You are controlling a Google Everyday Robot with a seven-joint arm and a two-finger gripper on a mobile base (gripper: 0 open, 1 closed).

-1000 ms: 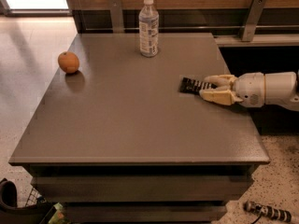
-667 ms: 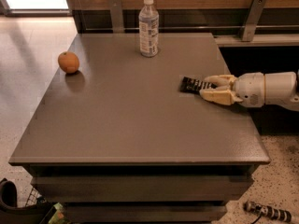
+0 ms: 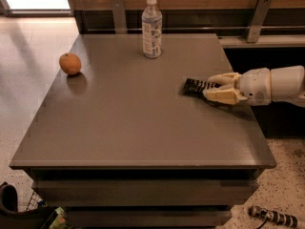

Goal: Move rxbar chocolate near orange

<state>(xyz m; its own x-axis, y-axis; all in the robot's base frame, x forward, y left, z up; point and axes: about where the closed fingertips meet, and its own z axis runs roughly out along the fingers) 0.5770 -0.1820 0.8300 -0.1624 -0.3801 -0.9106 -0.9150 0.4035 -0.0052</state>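
bench (image 3: 143,142): grey top, carries two things.
orange (image 3: 70,63): far left, near the edge.
bottle (image 3: 152,27): upright at the back, middle.
bar (image 3: 195,86): in the hand, just lifting off the bench at the right, well apart from the orange.
hand (image 3: 209,86): reaches in from the right, low over the bench. its fingers sit narrow on either side of the bar's right end, and we take it as gripped.
progress: we judge the grasp made and the lift just begun. the whole crossing leftward to the orange is left, then the release.
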